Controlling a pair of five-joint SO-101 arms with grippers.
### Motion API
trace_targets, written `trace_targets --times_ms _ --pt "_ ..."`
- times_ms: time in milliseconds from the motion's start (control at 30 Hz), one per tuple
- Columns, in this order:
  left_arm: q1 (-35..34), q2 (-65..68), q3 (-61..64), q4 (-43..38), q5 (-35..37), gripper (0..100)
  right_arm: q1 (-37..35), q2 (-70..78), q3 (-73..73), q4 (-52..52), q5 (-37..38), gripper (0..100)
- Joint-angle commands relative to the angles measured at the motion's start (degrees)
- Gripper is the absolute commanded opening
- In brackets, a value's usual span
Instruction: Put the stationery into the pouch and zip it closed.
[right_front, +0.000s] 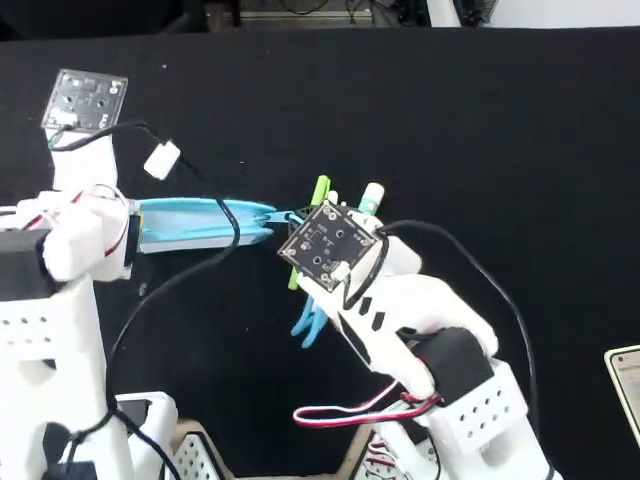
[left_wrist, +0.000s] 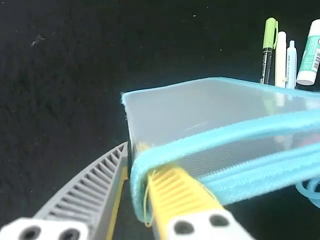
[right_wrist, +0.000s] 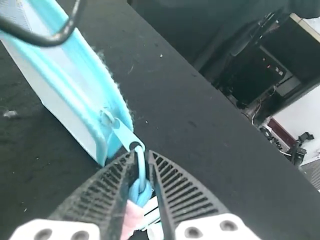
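While my left jaws clamp the pouch (left_wrist: 200, 115) at its left end, right jaws pinch the zipper pull (right_wrist: 123, 132); pouch runs lengthwise straight ahead of them.

Bench (right_front: 480, 120): black cloth top. Pouch (right_front: 180, 215), light blue trim with translucent sides, is held up above the cloth. Just off the pouch's zipper-pull end, a row lies side by side: green marker (right_front: 319, 190), white pen (left_wrist: 281, 50), small blue-capped pen (left_wrist: 291, 55), glue stick (right_front: 371, 197). Blue loop handles (right_front: 308, 322) lie near that same end, on the arms' side; can't tell which tool they belong to. Light printed card (right_front: 625, 385) lies well apart from the pouch, off to the right.
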Motion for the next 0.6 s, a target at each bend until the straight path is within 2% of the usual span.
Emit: trace_targets --times_ms 0,100,400,567 --pt "-0.66 -5.71 1.27 -0.18 -0.18 3 0.62 -0.22 0.75 -3.78 0.44 1.1" --pt "-0.75 -9.14 5.05 -1.23 -0.18 3 0.88 -0.31 0.84 -3.34 0.44 1.1" --pt "-0.84 -13.89 23.78 -16.00 -0.18 3 0.62 -0.13 1.27 -2.90 -0.88 1.7" --pt "-0.75 -14.51 26.15 -18.29 -0.18 3 0.62 0.13 -4.35 7.82 -8.79 17.1"
